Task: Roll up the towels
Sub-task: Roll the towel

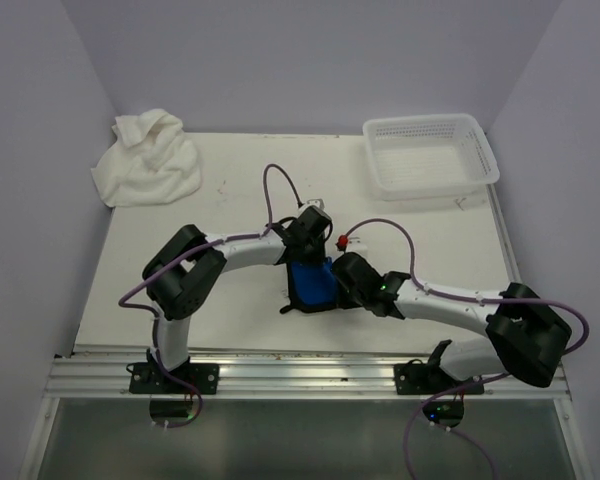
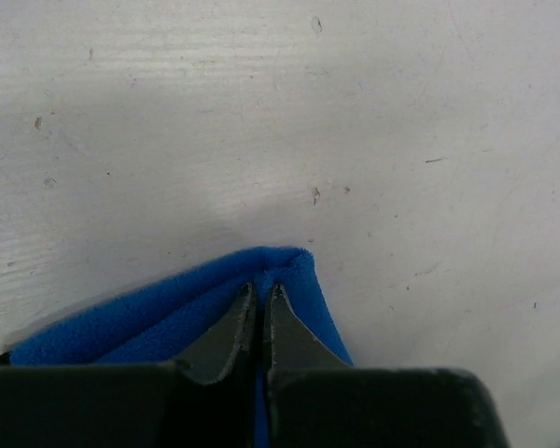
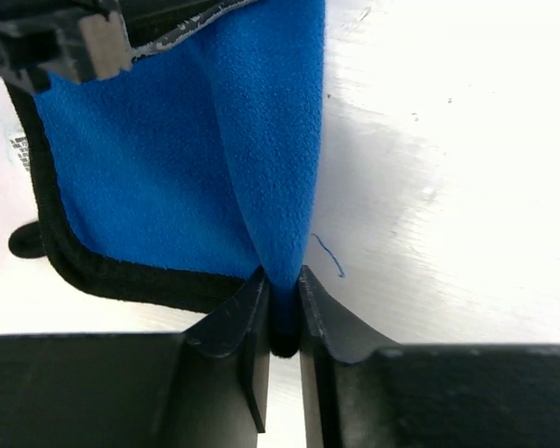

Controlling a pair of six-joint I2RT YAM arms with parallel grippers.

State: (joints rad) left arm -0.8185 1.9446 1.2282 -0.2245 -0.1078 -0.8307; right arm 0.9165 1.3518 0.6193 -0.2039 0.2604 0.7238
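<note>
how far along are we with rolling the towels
Nothing looks finished. In hand: the blue towel is pinched by both the left claw and the right claw, folded but not rolled. Left: rolling it, then the white towel, crumpled in the far left corner.

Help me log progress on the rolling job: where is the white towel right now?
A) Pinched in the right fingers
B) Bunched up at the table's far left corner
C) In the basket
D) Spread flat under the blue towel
B: the white towel lies crumpled in the far left corner of the table, away from the basket and the blue towel.
</note>
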